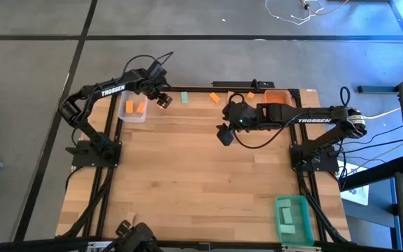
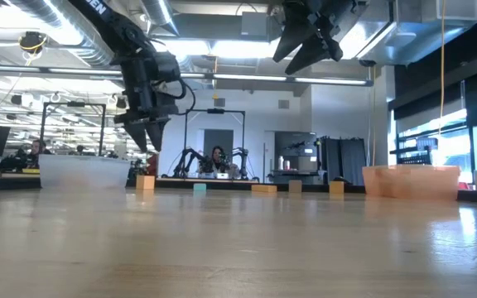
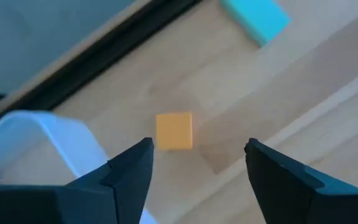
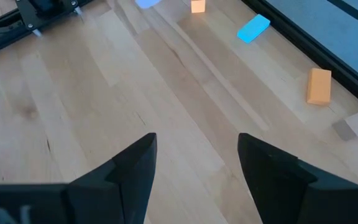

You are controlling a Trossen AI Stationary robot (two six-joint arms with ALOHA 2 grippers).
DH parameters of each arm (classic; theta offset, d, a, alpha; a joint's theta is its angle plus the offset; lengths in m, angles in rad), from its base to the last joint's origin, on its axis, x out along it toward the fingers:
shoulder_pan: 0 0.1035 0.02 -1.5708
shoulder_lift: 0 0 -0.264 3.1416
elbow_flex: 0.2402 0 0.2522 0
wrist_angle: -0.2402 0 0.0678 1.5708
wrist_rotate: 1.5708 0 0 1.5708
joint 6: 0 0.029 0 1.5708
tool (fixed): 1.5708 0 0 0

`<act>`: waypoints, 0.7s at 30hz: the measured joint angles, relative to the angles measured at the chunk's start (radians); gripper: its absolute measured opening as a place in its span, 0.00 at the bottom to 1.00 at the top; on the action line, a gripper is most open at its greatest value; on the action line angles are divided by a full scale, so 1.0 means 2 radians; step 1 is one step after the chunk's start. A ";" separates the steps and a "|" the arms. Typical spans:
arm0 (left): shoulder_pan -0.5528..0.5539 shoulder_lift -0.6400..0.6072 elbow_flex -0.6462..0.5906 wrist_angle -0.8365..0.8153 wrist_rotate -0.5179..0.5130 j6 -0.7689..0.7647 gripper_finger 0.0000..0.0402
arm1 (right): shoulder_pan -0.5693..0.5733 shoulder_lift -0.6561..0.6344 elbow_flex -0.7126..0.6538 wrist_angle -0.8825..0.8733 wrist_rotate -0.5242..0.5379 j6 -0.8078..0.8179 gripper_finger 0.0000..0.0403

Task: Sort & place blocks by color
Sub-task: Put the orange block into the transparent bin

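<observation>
An orange cube (image 3: 174,130) rests on the table beside the clear bin (image 1: 133,112), which holds two orange blocks (image 1: 134,108). My left gripper (image 3: 197,146) hovers open just above the cube, touching nothing; the low view shows it above the cube (image 2: 145,182). Along the far edge lie a teal block (image 1: 185,97), orange blocks (image 1: 215,98) and a pale wood block (image 4: 356,124). My right gripper (image 1: 224,136) hangs open above the middle of the table, holding nothing.
An orange bin (image 1: 277,94) stands at the far right and a green bin (image 1: 292,218) at the near right corner. A black frame rail (image 1: 243,87) runs along the far edge. Bare wood spreads across the table's middle and near side.
</observation>
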 joint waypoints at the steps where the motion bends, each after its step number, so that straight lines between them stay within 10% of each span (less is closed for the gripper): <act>1: 0.000 0.002 0.000 0.007 0.007 0.004 0.60 | 0.000 0.000 0.000 0.000 0.000 0.000 0.56; 21: -0.003 0.100 0.000 0.036 -0.039 0.013 0.60 | 0.000 0.000 0.000 0.000 0.000 0.000 0.56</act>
